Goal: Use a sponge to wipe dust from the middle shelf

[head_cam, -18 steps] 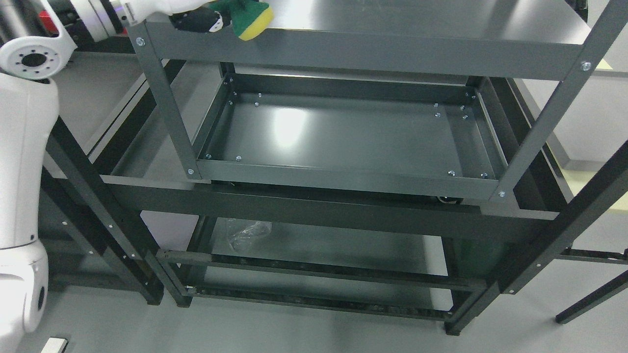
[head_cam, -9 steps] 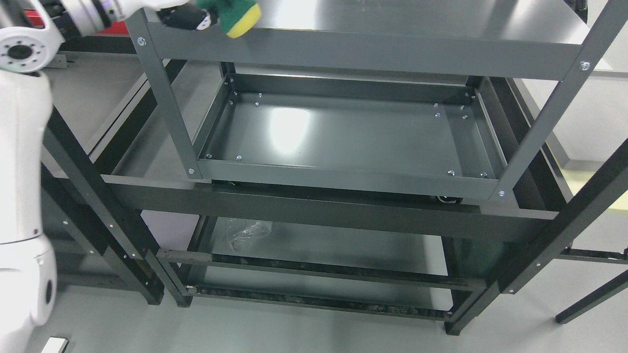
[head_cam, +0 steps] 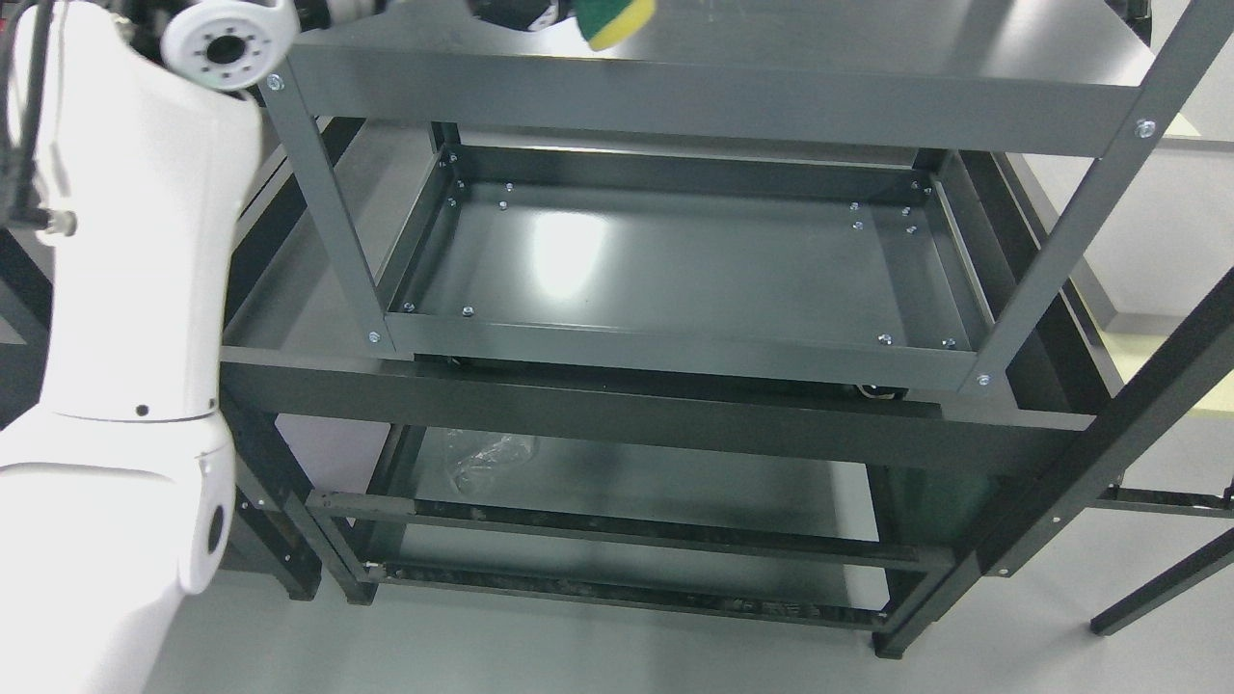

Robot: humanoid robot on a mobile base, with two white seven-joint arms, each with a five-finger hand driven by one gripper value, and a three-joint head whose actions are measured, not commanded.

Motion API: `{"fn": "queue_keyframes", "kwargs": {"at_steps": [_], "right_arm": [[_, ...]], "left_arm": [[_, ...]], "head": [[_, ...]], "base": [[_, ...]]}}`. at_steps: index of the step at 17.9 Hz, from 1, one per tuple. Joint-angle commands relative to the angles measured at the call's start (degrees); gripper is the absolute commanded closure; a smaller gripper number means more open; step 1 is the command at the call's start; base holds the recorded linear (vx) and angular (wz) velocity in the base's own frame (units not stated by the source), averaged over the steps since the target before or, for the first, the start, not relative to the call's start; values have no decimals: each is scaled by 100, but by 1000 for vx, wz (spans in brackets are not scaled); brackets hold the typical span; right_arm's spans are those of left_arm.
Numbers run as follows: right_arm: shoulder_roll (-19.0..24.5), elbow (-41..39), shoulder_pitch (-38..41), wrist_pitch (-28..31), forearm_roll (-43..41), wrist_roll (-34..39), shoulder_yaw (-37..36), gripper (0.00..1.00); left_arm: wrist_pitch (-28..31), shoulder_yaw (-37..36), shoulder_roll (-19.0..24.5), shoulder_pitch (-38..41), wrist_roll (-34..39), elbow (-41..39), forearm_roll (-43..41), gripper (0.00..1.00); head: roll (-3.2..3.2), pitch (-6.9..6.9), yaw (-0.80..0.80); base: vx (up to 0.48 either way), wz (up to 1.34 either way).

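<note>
My left hand (head_cam: 525,12) is at the very top edge of the head view, over the top shelf (head_cam: 868,39) of the dark metal rack. It is shut on a yellow and green sponge (head_cam: 615,17), whose yellow tip hangs just above the shelf surface. Most of the hand is cut off by the frame. The white left arm (head_cam: 135,289) fills the left side of the view. The middle shelf (head_cam: 675,265), a shallow tray with raised rims, lies below and holds nothing. The right arm is out of view.
The rack's upright posts (head_cam: 318,202) and front rail (head_cam: 694,96) frame the middle shelf. A crumpled clear plastic bag (head_cam: 487,453) lies on the lowest shelf. Another dark frame (head_cam: 1157,424) stands at the right. Grey floor surrounds the rack.
My left hand has carried the sponge to the right along the top shelf and slightly up, toward the frame's top edge. The left arm has swung in, now covering more of the left side.
</note>
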Motion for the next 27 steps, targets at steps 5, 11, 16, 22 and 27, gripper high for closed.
{"fn": "queue_keyframes", "kwargs": {"at_steps": [5,11,16,22,27], "right_arm": [[-100,-100,1,412,0,4,0,0],[-100,-100,1,412,0,-5,0,0],[-100,-100,1,412,0,4,0,0],[-100,-100,1,420,0,4,0,0],[-100,-100,1,412,0,-5,0,0]], "left_arm": [[3,-2976,-625,-534,1782,460,548,100],[29,-4157,-625,-543,2047,443,691,100],[38,-3816,-625,-771,2003,416,655,100],[3,-3051,-625,-789,1758,224,603,99],[3,-2052,318,-343,1206,-601,690,99]], "head": [[0,0,0],[0,0,0],[0,0,0],[0,0,0],[0,0,0]], "base": [[0,0],[0,0],[0,0],[0,0],[0,0]]}}
